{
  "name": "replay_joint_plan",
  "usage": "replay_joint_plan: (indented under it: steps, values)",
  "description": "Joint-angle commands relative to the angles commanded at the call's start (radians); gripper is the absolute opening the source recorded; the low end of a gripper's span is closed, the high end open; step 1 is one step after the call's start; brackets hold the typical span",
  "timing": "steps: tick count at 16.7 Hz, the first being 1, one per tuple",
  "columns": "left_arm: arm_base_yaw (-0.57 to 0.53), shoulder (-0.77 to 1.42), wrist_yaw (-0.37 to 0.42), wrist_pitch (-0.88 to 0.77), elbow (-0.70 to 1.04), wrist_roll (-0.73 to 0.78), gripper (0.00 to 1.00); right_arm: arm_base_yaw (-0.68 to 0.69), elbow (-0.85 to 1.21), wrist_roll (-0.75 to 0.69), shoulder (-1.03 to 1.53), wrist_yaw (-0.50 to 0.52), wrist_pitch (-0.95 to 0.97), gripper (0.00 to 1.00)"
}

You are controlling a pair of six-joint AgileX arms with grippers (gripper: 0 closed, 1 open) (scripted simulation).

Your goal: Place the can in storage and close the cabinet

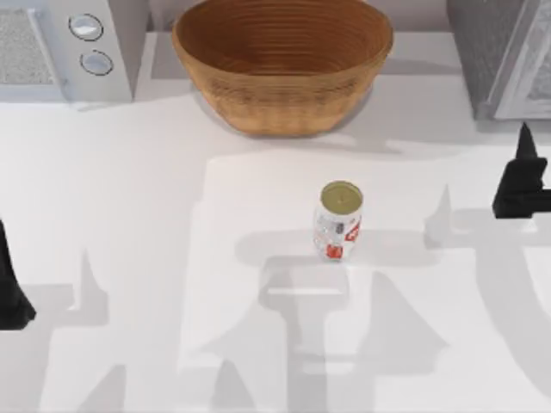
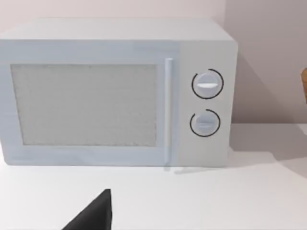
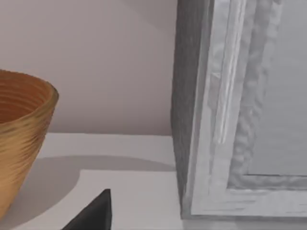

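The can (image 1: 339, 220) stands upright near the middle of the white table, its side white with red marks and its round top dull gold-olive. The cabinet (image 1: 495, 56) is at the back right corner, with a grey side and a pale framed front (image 3: 225, 120). My right gripper (image 1: 522, 179) hovers at the right edge, to the right of the can and in front of the cabinet, well apart from both. At the left edge, nearer the front, is my left gripper (image 1: 9, 288), far from the can. Nothing touches the can.
A large woven bowl (image 1: 282, 64) stands at the back centre, behind the can. A white microwave (image 2: 115, 96) with two round dials occupies the back left corner. The table (image 1: 155, 215) has open surface around the can on all sides.
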Motion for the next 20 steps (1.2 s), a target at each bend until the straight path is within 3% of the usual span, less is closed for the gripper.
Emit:
replay_joint_plan:
  steps: [12, 16, 20]
  values:
    - [0.000, 0.000, 0.000, 0.000, 0.000, 0.000, 1.00, 0.470, 0.336, -0.003, 1.109, 0.482, 0.816, 1.00]
    - [0.000, 0.000, 0.000, 0.000, 0.000, 0.000, 1.00, 0.561, 0.404, -0.002, 1.318, 0.574, 0.976, 1.00]
    - [0.000, 0.000, 0.000, 0.000, 0.000, 0.000, 1.00, 0.591, 0.427, 0.000, 1.386, 0.604, 1.029, 1.00]
